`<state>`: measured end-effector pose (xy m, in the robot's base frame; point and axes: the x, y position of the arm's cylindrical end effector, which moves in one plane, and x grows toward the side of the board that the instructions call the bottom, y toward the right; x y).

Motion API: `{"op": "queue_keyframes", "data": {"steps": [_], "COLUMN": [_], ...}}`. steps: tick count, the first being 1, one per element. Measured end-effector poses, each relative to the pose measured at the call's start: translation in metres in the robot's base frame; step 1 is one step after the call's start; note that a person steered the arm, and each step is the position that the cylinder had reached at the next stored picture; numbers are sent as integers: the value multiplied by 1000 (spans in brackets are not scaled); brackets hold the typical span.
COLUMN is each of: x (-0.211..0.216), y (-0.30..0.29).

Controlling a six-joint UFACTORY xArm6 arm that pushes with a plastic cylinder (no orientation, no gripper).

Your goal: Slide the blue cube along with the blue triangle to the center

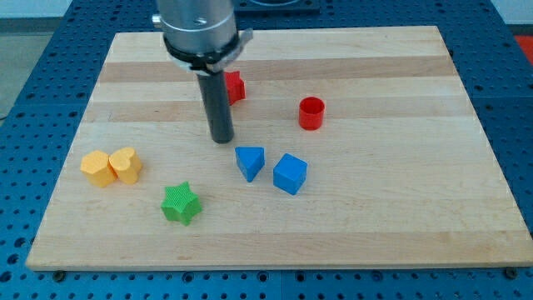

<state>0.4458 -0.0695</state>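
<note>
The blue triangle (250,162) lies a little below the middle of the wooden board (391,225). The blue cube (290,173) sits just to its right, a small gap between them. My tip (221,139) rests on the board up and to the left of the blue triangle, a short gap apart from it. The rod rises from there to the arm's grey body at the view's top.
A red block (235,87) sits right of the rod, partly hidden by it. A red cylinder (311,112) stands at the upper right. Two yellow blocks (111,166) touch at the left. A green star (181,203) lies at the lower left.
</note>
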Motion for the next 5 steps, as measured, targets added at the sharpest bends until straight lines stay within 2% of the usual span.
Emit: {"op": "queue_keyframes", "data": {"steps": [1,2,3,4,5], "x": [3,41,93,89,55], "y": [79,170,208,107,-4]}}
